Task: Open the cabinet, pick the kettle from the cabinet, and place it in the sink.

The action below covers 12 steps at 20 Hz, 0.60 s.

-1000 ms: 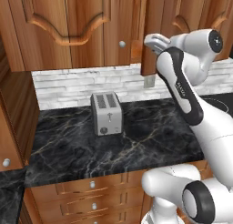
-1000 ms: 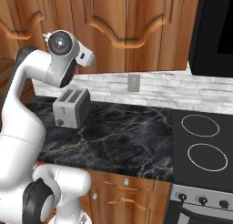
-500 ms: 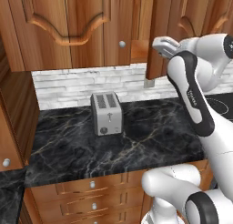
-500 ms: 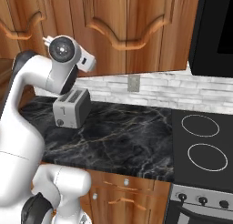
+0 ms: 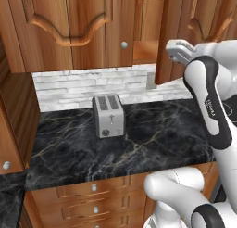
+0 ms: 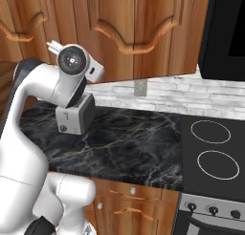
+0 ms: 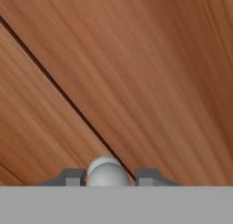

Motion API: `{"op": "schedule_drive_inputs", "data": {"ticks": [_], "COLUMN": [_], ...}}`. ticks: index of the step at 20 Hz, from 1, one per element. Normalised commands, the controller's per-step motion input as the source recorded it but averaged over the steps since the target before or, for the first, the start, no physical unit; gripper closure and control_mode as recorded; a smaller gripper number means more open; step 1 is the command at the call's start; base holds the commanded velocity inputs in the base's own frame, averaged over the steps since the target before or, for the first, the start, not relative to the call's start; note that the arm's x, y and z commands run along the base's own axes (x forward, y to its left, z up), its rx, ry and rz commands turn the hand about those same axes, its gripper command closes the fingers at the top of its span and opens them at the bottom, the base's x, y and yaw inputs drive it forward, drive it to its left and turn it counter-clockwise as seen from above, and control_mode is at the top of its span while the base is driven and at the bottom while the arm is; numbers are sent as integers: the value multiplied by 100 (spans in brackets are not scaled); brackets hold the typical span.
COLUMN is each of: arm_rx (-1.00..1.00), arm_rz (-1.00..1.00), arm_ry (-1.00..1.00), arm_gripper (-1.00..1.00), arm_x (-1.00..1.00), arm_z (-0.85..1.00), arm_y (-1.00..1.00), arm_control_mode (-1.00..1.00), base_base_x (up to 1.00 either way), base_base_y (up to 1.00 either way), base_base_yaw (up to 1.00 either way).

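The reddish-brown wall cabinet (image 5: 69, 28) spans the top of both base views. Its right door (image 5: 169, 37) stands partly swung out, with a dark gap of wooden interior beside it. My gripper (image 5: 175, 49) is up at that door's lower edge. In the hand view the gripper (image 7: 108, 178) is shut on the door's round silver knob (image 7: 108, 172), one finger tip on each side of it. The left door's knob (image 5: 124, 45) hangs free. No kettle shows through the gap, and the sink is out of view.
A silver toaster (image 5: 108, 116) stands on the black marble counter (image 5: 152, 139) against the white brick wall. A stove top (image 6: 213, 148) lies to the right under a black microwave (image 6: 229, 28). Drawer units (image 5: 95, 199) run below the counter.
The right cabinet door has swung further out with my gripper on its knob. The hand has moved right and toward me, and the gap has widened.
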Motion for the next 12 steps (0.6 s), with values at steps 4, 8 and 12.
{"op": "schedule_drive_inputs", "data": {"ticks": [4, 8, 12], "arm_rx": [4, 6, 4], "arm_rz": [5, 5, 6], "arm_ry": [0, 0, 0], "arm_gripper": [100, 100, 100], "arm_x": [-42, -44, -43], "arm_z": [13, 12, 12], "arm_y": [-41, -44, -48], "arm_control_mode": [-100, -100, -100], "base_base_x": [0, 0, 0], "base_base_y": [0, 0, 0], "base_base_yaw": [0, 0, 0]}}
